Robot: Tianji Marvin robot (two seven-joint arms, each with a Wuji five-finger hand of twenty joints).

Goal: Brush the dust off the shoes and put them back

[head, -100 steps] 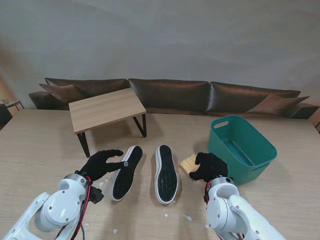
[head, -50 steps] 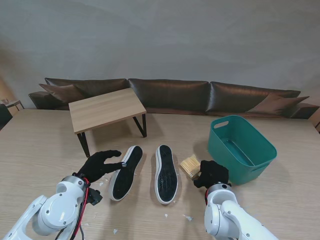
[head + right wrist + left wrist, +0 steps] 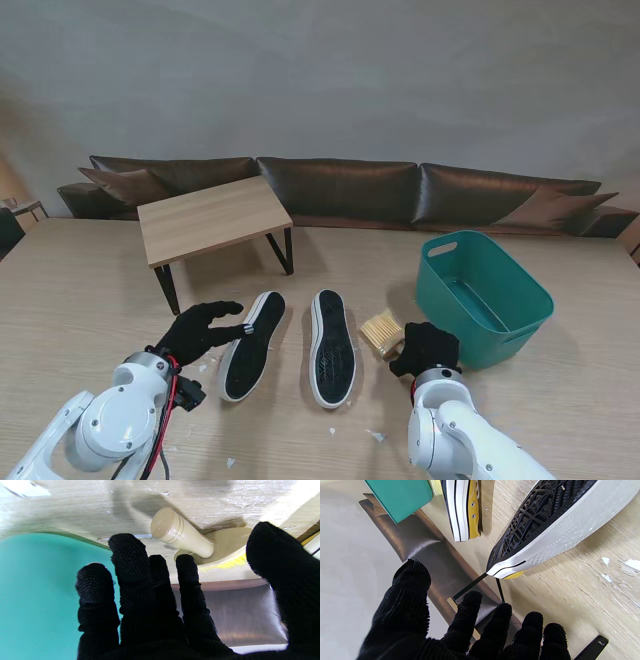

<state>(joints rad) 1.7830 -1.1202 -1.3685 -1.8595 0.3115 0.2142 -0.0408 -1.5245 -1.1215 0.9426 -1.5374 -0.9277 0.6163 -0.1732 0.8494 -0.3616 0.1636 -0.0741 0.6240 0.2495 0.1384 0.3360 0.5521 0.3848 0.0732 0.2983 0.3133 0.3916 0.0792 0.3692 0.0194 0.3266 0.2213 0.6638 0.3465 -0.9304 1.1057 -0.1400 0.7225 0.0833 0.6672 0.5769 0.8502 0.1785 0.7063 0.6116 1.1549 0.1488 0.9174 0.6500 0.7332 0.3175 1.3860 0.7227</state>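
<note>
Fingers of right hand apart, holding nothing, just above brush handle. Left hand spread, empty, beside left shoe; right shoe sole-up.

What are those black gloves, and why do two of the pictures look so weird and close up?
The gloves are a robot's two hands. One camera sits high on its stand and looks down at the table. Two more ride on the wrists, so they peek along the fingers, and their pictures come out upside down. On the table lie two shoes, soles up: the left shoe and the right shoe. There is also a brush and a green tub. The left hand is open beside the left shoe. The right hand is open too, reaching for the brush's handle. Nothing is held yet.
</note>
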